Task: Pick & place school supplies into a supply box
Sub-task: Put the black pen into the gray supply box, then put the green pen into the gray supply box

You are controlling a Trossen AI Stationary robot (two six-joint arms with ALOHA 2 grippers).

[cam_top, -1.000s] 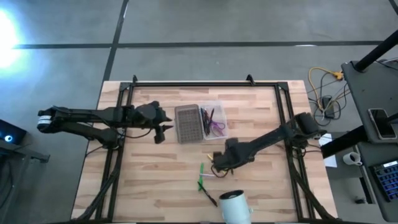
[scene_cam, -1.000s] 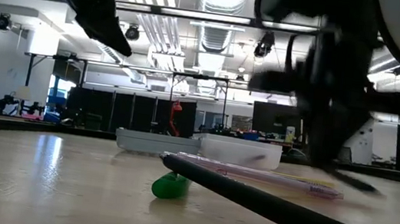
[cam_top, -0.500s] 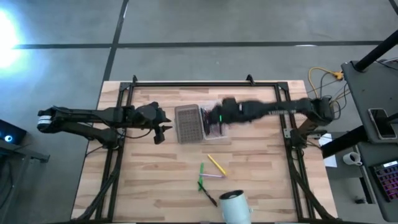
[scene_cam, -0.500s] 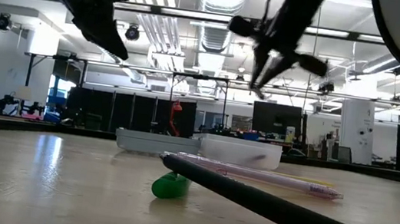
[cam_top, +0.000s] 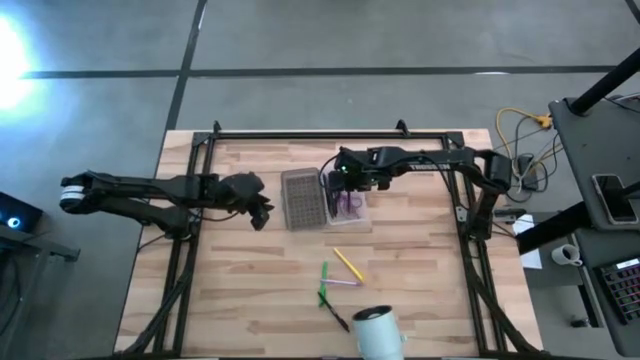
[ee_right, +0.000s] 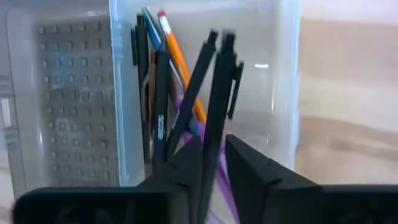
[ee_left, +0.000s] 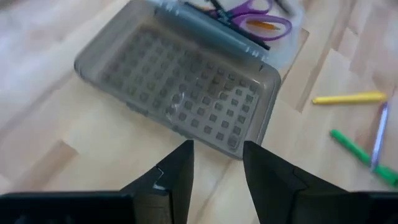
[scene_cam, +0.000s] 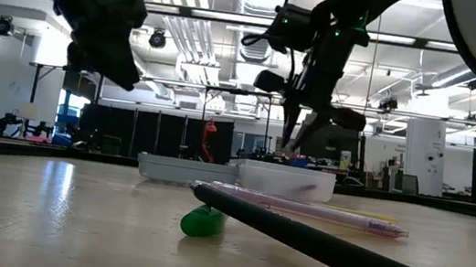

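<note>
The supply box (cam_top: 322,198) lies open near the far middle of the pale wood-plank counter (cam_top: 240,290): a clear half holding thin dark pens (ee_right: 161,93), an orange pencil (ee_right: 180,68) and purple scissors (ee_left: 261,17), beside its grey gridded half. Half a second on, the right tool (cam_top: 341,176) has dipped over the clear half, opening around a dark pen (ee_right: 217,106). The left tool (ee_left: 217,168), released, hovers beside the grey half.

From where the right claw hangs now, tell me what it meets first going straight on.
The right claw, opening around a dark pen, points into the supply box; it would probably meet the pens there first.
</note>
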